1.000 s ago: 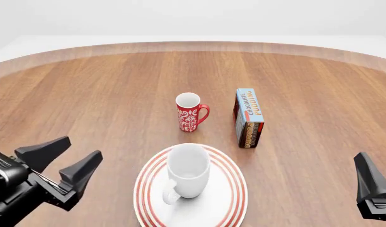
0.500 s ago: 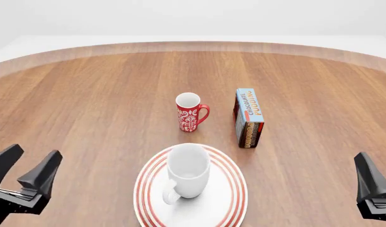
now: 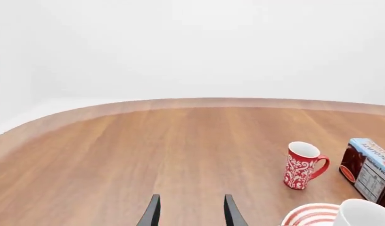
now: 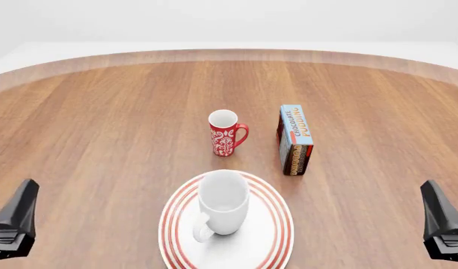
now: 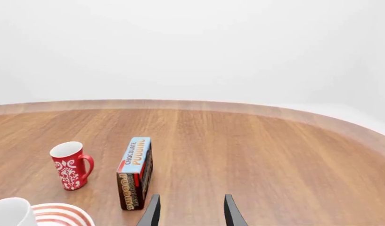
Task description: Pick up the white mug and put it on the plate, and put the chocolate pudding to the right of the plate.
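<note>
Round brown wood-grain worktop (image 4: 124, 129) carries everything, pale band along its far edge. Large round white plate with concentric red rings (image 4: 273, 235) sits at the near centre, between the two arms. Glossy all-white mug with loop handle (image 4: 223, 202) stands upright on the plate, mouth up, handle towards the near-left. Small rectangular chocolate pudding box, light-blue lettered face and dark brown sides (image 4: 295, 140), stands on edge on the worktop beyond the plate's right part, apart from the rim, blue face up. Slim red mug with white floral pattern (image 4: 226, 133) stands upright just left of the box, beyond the plate, handle pointing right.

Left gripper (image 3: 191, 213) is low at the front view's left edge, well left of the plate; its fingers (image 3: 152, 214) are parted with a clear gap, holding nothing, bare wood ahead of them. Right gripper (image 5: 191, 212) is at the right edge, well right of the plate; its fingers (image 5: 231, 213) stand likewise parted and empty, the pudding box ahead and just off to one side of them.

Front view shows only one dark finger per arm, so the gaps read from the wrist views only. Left wrist view shows the box's nutrition-label side; right wrist view shows the lettered face. Both catch only slivers of plate and white mug.
</note>
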`<move>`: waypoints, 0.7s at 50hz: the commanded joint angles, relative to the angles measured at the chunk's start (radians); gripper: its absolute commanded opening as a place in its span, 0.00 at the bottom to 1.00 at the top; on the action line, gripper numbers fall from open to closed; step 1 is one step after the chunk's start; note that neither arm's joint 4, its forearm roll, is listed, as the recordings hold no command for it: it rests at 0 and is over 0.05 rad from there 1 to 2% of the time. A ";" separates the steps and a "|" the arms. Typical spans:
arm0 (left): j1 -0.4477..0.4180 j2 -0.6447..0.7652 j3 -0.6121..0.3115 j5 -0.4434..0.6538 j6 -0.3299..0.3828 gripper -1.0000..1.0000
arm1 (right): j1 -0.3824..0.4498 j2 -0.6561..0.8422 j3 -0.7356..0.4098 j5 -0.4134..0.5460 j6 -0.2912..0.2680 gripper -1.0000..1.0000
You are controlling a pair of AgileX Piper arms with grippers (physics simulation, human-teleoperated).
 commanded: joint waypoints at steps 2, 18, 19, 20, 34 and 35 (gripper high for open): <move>0.035 -0.033 0.004 -0.039 0.019 1.00 | 0.005 0.000 -0.002 -0.002 -0.003 1.00; 0.068 -0.033 0.004 -0.065 -0.023 1.00 | -0.009 0.000 -0.001 -0.008 -0.020 1.00; 0.068 -0.033 0.004 -0.065 -0.025 1.00 | -0.010 0.000 -0.002 -0.009 -0.030 1.00; 0.068 -0.033 0.004 -0.065 -0.026 1.00 | -0.010 0.000 -0.002 -0.009 -0.030 1.00; 0.075 -0.033 0.005 -0.071 -0.044 1.00 | 0.012 0.001 -0.029 0.028 -0.077 1.00; 0.075 -0.033 0.005 -0.070 -0.043 1.00 | 0.017 0.001 -0.036 0.034 -0.078 1.00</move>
